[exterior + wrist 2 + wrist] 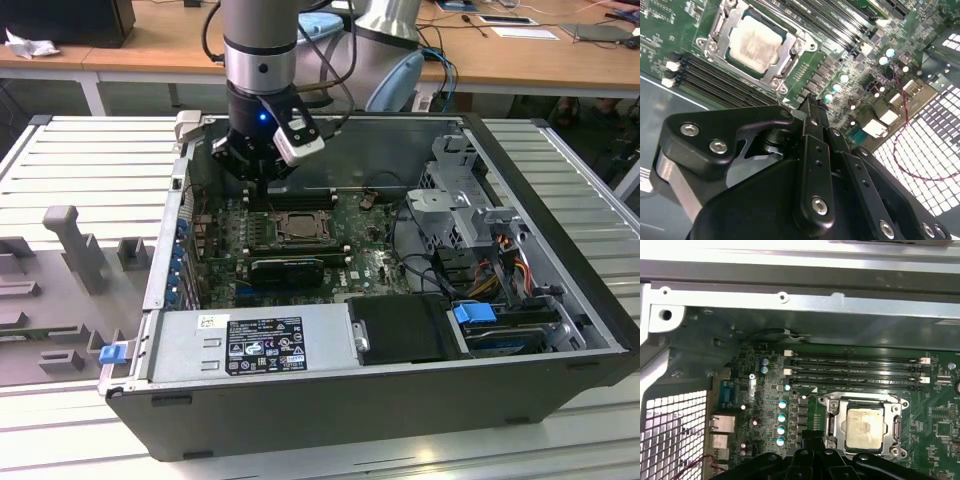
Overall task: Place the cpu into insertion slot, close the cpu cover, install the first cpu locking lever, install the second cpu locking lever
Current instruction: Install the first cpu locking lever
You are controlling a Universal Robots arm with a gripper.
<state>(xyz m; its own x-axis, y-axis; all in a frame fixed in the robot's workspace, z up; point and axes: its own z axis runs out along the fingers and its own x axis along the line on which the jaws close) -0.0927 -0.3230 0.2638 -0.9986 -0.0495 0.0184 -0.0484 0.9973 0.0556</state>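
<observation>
So the cpu [754, 42] is already sitting in the slot [788, 36], pale top up, and the cover [785, 62] looks folded down flat around it, with the chip showing through its open middle. The gripper [811, 106] hangs just above the board [810, 405] right beside the socket corner, clenched tight with nothing between the tips. There's a thin wire lever [778, 94] poking out by that corner, close to the tips. Honestly I can't tell from these angles whether either lever is hooked yet. What I'd worry about: those closed tips are near the little capacitors [782, 417] and the memory slots [855, 372], so a sideways slip while pushing on a lever could scrape the board or knock a part. If the tips skid off the wire, it could spring back up. If the cover isn't fully flat, forcing a lever down could load the chip unevenly and hurt the pins underneath. Clearance is tight too, since in the exterior view the arm reaches down close to the back wall of the case [350, 420]. As for what's in what: the open case holds the board, the power supply [250, 345] along the front, a drive cage [470, 200] on the exterior view's right and a tangle of cables [500, 270]. The memory slots behind the socket look empty.
</observation>
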